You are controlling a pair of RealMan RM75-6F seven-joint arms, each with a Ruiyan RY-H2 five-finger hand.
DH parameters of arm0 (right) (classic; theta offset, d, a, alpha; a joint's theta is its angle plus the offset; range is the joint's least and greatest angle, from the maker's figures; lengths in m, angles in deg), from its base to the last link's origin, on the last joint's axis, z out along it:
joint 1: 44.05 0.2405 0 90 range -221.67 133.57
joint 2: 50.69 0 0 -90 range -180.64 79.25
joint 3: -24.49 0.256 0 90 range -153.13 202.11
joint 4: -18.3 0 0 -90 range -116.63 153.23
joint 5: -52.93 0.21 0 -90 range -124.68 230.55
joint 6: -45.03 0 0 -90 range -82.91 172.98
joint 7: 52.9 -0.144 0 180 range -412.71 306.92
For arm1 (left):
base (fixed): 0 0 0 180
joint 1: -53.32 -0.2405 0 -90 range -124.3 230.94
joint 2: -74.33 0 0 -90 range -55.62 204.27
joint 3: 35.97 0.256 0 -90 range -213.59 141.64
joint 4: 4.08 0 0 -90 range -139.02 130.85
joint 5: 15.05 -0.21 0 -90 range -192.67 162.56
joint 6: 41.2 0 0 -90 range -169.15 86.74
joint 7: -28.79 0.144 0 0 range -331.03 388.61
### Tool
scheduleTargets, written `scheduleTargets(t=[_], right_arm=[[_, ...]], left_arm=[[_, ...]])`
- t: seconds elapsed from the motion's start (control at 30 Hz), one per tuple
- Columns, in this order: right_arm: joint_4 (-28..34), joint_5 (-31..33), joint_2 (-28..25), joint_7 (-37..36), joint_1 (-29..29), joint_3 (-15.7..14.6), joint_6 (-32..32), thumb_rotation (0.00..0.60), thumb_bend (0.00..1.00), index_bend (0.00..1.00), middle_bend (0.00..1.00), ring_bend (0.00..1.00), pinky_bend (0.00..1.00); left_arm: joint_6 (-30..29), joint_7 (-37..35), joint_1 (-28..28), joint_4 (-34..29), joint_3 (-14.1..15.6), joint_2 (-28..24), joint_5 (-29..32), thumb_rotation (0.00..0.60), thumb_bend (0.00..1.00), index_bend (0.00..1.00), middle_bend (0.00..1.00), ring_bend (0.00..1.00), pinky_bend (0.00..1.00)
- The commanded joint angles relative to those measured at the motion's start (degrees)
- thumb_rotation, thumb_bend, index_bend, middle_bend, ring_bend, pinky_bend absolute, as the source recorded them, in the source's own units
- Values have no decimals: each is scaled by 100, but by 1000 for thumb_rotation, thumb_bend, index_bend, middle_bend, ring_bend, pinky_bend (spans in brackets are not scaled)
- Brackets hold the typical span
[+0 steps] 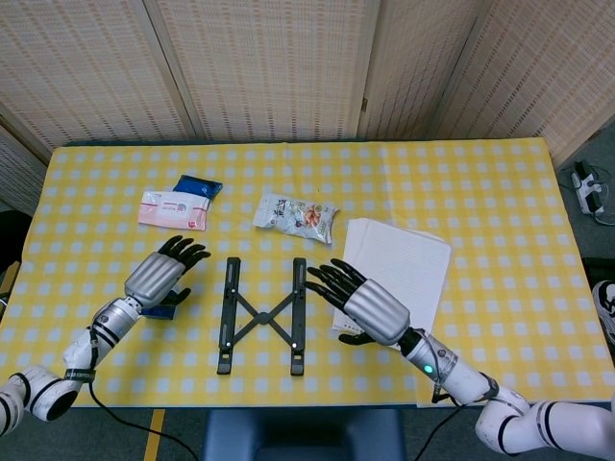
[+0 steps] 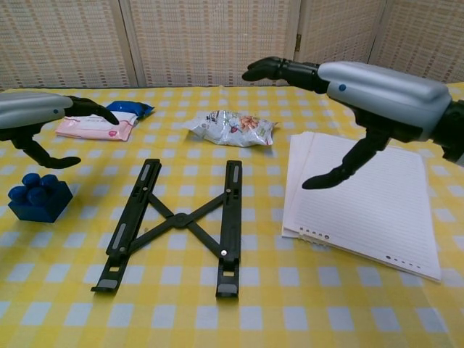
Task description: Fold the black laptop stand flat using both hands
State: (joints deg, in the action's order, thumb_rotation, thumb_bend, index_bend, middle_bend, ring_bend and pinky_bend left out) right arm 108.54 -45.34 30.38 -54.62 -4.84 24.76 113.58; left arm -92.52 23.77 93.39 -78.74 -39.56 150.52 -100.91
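Note:
The black laptop stand [image 1: 260, 315] [image 2: 181, 222] lies folded flat on the yellow checked cloth, its two rails parallel and its cross links forming an X. My left hand [image 1: 161, 276] [image 2: 42, 116] hovers open to the left of the stand, above the blue block, touching nothing. My right hand [image 1: 365, 305] [image 2: 362, 87] hovers open just right of the stand, over the near edge of the paper, fingers spread and empty. Neither hand touches the stand.
A blue toy block [image 2: 38, 196] sits at the left under my left hand. A white lined notepad [image 1: 399, 282] [image 2: 362, 199] lies right of the stand. Behind are a snack bag [image 1: 295, 216], a pink wipes pack [image 1: 174, 209] and a blue packet [image 1: 197, 184].

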Motion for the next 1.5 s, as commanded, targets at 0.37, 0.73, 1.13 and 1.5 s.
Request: scheduleTargets(t=[0.37, 0.73, 1.13, 1.5], right_arm=[[-372, 161, 894, 1556, -283, -81, -244, 600, 132, 0, 0, 0, 0], [-764, 658, 1687, 2341, -479, 194, -202, 600, 133, 0, 0, 0, 0], [-1371, 878, 2256, 2134, -481, 402, -166, 600, 132, 0, 0, 0, 0], [-1991, 833, 2633, 1880, -512, 387, -25, 600, 132, 0, 0, 0, 0]], left_arm=[[629, 927, 293, 1250, -227, 1199, 983, 600, 325, 9, 0, 0, 0], [767, 920, 394, 1629, -381, 1745, 1306, 600, 246, 0, 0, 0, 0], [870, 592, 460, 1677, -514, 1979, 1468, 600, 246, 0, 0, 0, 0], [911, 257, 454, 1399, -525, 1970, 1453, 600, 246, 0, 0, 0, 0]])
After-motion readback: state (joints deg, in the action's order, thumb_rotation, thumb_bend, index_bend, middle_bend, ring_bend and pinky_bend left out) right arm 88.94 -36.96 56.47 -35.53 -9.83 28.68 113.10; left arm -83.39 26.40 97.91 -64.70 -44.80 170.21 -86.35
